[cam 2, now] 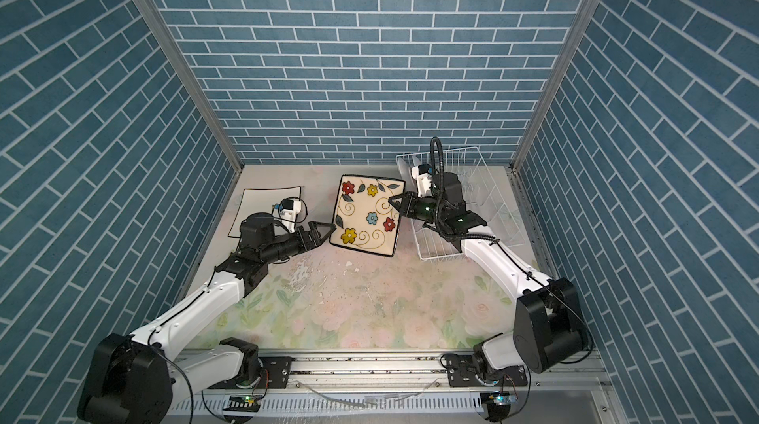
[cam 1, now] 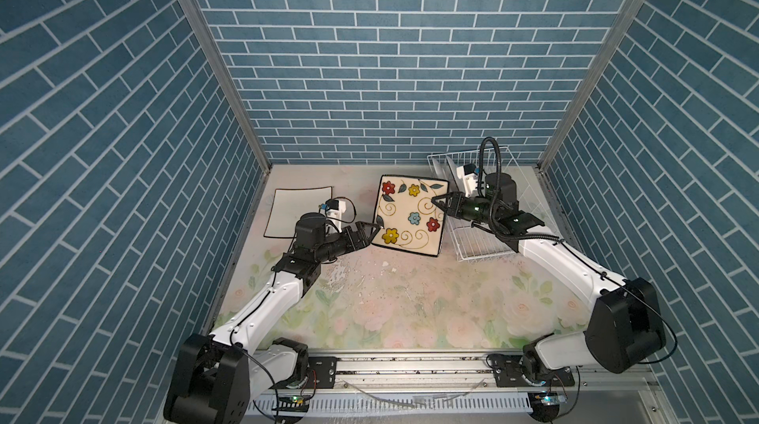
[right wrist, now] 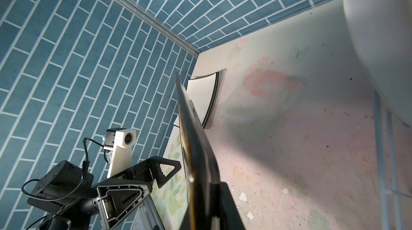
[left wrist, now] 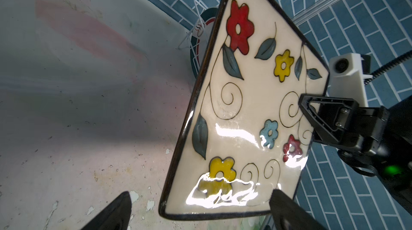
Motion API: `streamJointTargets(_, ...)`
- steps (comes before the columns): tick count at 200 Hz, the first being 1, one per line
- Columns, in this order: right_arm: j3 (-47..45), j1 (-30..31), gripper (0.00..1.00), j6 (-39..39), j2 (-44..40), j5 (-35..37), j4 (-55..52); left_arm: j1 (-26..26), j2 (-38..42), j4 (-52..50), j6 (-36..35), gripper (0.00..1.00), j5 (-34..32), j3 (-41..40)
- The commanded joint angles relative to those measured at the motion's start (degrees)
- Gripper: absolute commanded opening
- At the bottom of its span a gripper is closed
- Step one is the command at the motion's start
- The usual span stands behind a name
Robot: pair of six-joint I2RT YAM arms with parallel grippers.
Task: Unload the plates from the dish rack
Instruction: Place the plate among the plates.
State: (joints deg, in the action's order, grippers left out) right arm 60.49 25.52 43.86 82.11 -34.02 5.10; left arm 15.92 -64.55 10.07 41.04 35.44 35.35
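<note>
Two end effectors are flanking one cream square plate with coloured flowers [cam 1: 410, 216], which is hanging tilted in the air over the worktop [cam 1: 390, 298], just beside the white wire dish rack [cam 1: 472, 246] and clear of it. The right end effector [cam 1: 438, 202] is clenched on the plate's rack-side edge, apparently carrying all its weight. The left end effector [cam 1: 371, 233] is sitting released, jaws spread wide on either side of the opposite lower corner without gripping. It is probably lining up for a handover toward the left side, where a plain white square plate [cam 1: 287, 212] is lying flat. A round plate [left wrist: 206, 23] is standing in the rack, so the unloading is looking unfinished.
</note>
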Motion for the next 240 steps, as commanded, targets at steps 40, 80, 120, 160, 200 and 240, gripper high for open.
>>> streamJointTargets(40,-0.2,-2.1,0.0,10.4,0.8,-16.2,17.7,-1.0,0.0,-3.7,-4.5,0.98,3.4,3.9)
streamJointTargets(80,1.0,-2.5,0.0,10.9,3.0,-20.7,17.8,-1.9,0.1,-5.1,-5.6,0.98,4.3,4.5)
streamJointTargets(120,0.8,-2.7,0.0,12.3,4.8,-23.6,19.7,-2.0,-0.3,-4.7,-5.3,0.95,6.0,6.3)
streamJointTargets(160,1.0,-2.9,0.0,14.3,6.8,-26.8,22.9,-2.1,-1.3,-3.1,-4.3,0.85,8.1,6.7)
streamJointTargets(200,1.0,-3.0,0.0,16.0,8.8,-28.9,26.0,-2.1,-1.9,-1.4,-3.1,0.7,8.7,6.5)
streamJointTargets(240,0.7,-3.3,0.0,16.2,10.2,-29.9,27.6,-2.1,-2.3,0.1,-2.0,0.52,10.1,6.5)
